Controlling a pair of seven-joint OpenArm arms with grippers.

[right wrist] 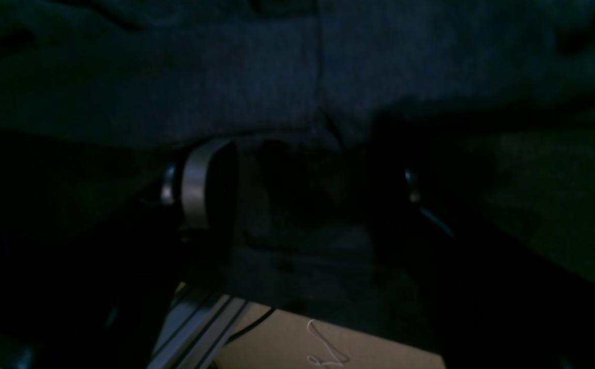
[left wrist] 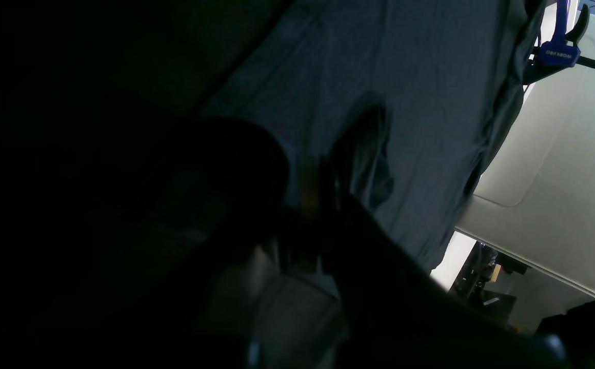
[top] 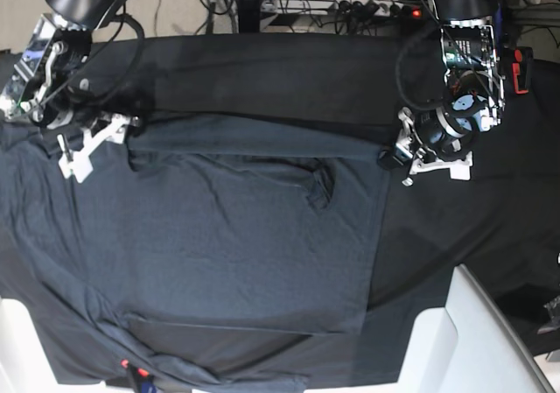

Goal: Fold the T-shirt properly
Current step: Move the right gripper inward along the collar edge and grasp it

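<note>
Two end effectors flank the T-shirt (top: 227, 235) lying mid-frame on the counter (top: 289, 69): the left end effector (top: 395, 155) is pinched shut at its upper-right corner, the right end effector (top: 87, 143) gapes; soft, light, limp knit, best pinched at corners.

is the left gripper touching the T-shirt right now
Touching. In the base view the left gripper sits shut at the T-shirt's corner, where the fold edge runs taut to it. The left wrist view is too dark to confirm.
</note>
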